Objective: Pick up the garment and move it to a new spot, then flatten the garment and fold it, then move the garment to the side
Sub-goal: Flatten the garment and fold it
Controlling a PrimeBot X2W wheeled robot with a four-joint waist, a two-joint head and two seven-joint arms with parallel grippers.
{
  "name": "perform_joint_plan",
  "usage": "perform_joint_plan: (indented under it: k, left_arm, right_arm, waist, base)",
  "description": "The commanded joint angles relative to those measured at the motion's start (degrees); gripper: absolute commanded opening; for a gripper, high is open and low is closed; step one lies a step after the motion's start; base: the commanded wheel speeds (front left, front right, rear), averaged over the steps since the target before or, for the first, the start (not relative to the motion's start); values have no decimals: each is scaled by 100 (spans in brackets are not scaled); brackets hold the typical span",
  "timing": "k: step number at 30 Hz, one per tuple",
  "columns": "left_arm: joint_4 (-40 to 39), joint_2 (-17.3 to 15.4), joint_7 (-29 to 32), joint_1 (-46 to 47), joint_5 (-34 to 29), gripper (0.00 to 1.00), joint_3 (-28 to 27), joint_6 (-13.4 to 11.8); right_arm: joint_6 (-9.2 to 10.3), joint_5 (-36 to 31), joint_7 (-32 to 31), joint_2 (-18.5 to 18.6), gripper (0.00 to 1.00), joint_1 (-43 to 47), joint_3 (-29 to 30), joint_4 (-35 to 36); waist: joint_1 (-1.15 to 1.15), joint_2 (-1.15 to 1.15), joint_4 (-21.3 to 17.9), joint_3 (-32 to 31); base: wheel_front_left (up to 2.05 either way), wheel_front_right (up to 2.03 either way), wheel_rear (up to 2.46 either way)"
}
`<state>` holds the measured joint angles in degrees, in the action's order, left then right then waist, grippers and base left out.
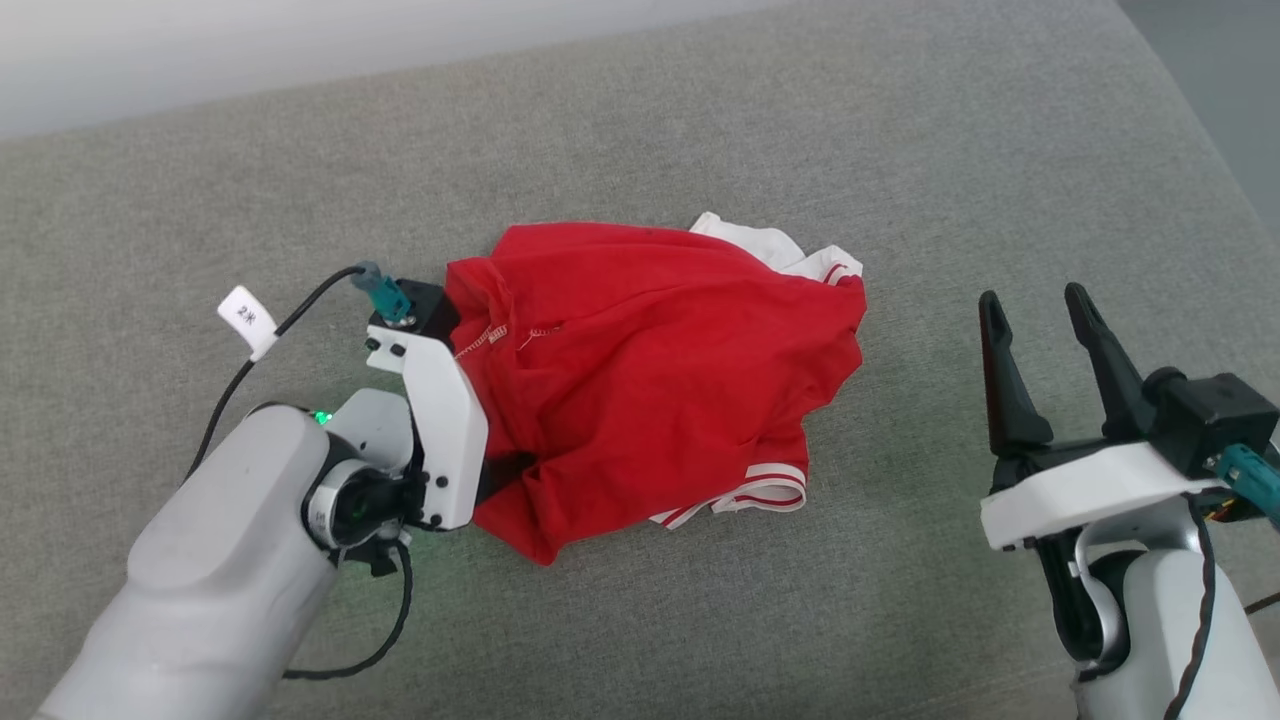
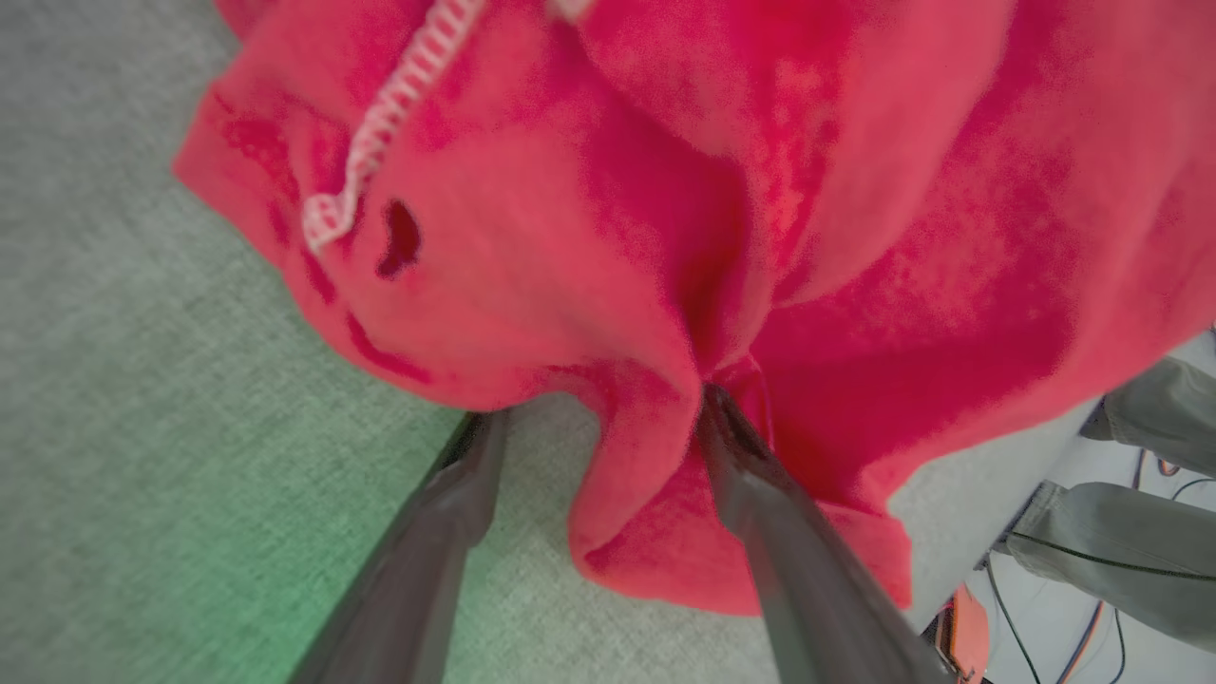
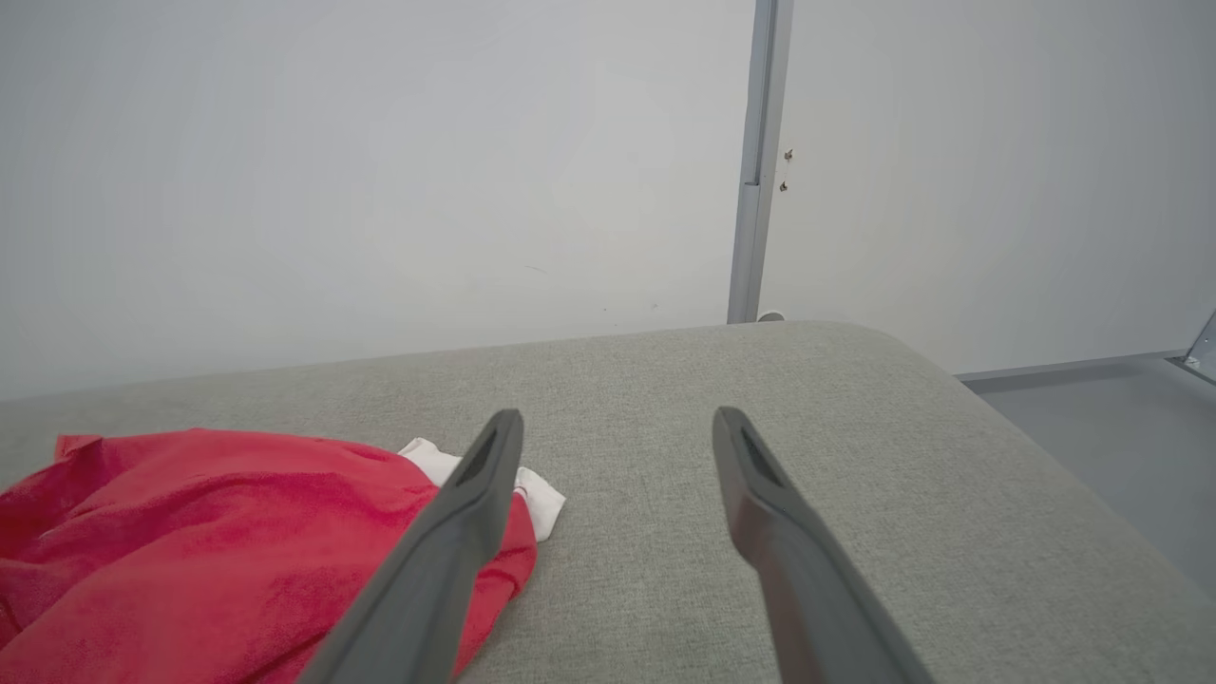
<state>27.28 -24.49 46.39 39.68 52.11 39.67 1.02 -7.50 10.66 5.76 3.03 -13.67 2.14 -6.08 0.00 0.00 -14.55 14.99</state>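
The garment (image 1: 650, 380) lies crumpled in the middle of the grey cushion, red with a white sleeve at its far side and a striped band at its near edge. My left gripper's white wrist housing (image 1: 440, 420) stands at the garment's left edge, and the fingers run in under the cloth. In the left wrist view my left gripper (image 2: 600, 408) is open, a hanging fold of the garment (image 2: 855, 237) between its two fingers. My right gripper (image 1: 1032, 295) is open and holds nothing, well to the right of the garment (image 3: 190, 532); it appears again in the right wrist view (image 3: 617, 418).
The grey cushion (image 1: 700, 130) reaches back to a white wall (image 3: 380, 142) and rounds off at its right edge (image 3: 1045, 446), with floor beyond. A person's legs (image 2: 1159, 418) stand off the cushion's edge. A black cable with a white tag (image 1: 247, 320) loops by my left wrist.
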Motion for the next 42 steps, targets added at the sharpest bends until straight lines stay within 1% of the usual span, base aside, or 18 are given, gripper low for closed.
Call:
perform_joint_plan:
  k: [1, 2, 5, 7, 11, 14, 15, 19, 21, 22, 24, 26, 30, 34, 38, 42]
  left_arm:
    - [326, 63, 47, -90, -114, 64, 175, 43]
    - [426, 94, 30, -71, -141, 0, 205, 82]
    - [652, 167, -31, 27, -72, 0, 170, 166]
    - [686, 112, -140, 160, -32, 0, 61, 199]
    - [548, -293, -341, 337, -16, 0, -243, 106]
    - [212, -577, -530, 357, -18, 0, -465, 12]
    - [212, -577, -530, 357, -18, 0, -465, 12]
    - [-185, -1155, -782, 216, -63, 0, -792, -205]
    - [-371, -1424, -888, 200, -184, 0, -904, -323]
    - [-411, -1540, -931, 154, -134, 0, -985, -390]
    - [-488, -1743, -997, 91, -213, 0, -1065, -493]
    - [-561, -1841, -1084, 79, -255, 0, -1126, -587]
    - [-657, -1857, -1355, 254, -330, 0, -1181, -488]
    - [-558, -1689, -1627, 670, -565, 0, -1085, -365]
    - [-204, -1507, -1888, 1234, -910, 0, -911, -135]
    - [253, -1403, -2157, 1783, -1306, 0, -658, 179]
  right_arm:
    - [1, 29, 52, -16, 100, -117, -18, -30]
    - [1, 42, 70, -17, 100, -138, -25, -45]
    - [1, 52, 111, -15, 100, -204, -31, -76]
    - [1, 73, 141, -14, 100, -223, -19, -73]
    - [1, -19, 138, -10, 100, -173, 109, -69]
    - [0, -50, 112, -15, 100, -108, 242, -33]
    - [0, -50, 112, -15, 100, -108, 242, -33]
    - [0, -85, 43, -10, 100, -40, 386, 27]
    - [0, -91, 19, -11, 100, -23, 434, 56]
    - [0, -94, -4, -8, 100, -19, 446, 65]
    - [1, -104, -18, -9, 100, -8, 447, 76]
    - [0, -109, -60, -9, 100, 6, 434, 92]
    - [0, -79, -89, -9, 100, 7, 420, 127]
    - [1, -77, -126, -9, 100, -37, 327, 149]
    - [1, -70, -146, -10, 100, -111, 223, 174]
    - [1, -46, -127, -10, 100, -205, 150, 213]
  waist:
    - [0, 0, 4, 61]
    - [0, 0, 12, 79]
    - [0, 0, 47, 111]
    - [0, 0, 84, 106]
    - [0, 0, 187, 53]
    - [0, 0, 297, -1]
    - [0, 0, 297, -1]
    - [0, 0, 430, -52]
    - [0, 0, 482, -76]
    - [0, 0, 502, -85]
    - [0, 0, 537, -108]
    - [0, 0, 564, -128]
    - [0, 0, 597, -122]
    - [0, 0, 553, -74]
    - [0, 0, 422, 34]
    - [0, 0, 242, 239]
  base:
    - [0, 0, 0]
    - [0, 0, 0]
    - [0, 0, 0]
    - [0, 0, 0]
    - [0, 0, 0]
    - [0, 0, 0]
    - [0, 0, 0]
    - [0, 0, 0]
    - [0, 0, 0]
    - [0, 0, 0]
    - [0, 0, 0]
    - [0, 0, 0]
    - [0, 0, 0]
    - [0, 0, 0]
    - [0, 0, 0]
    - [0, 0, 0]
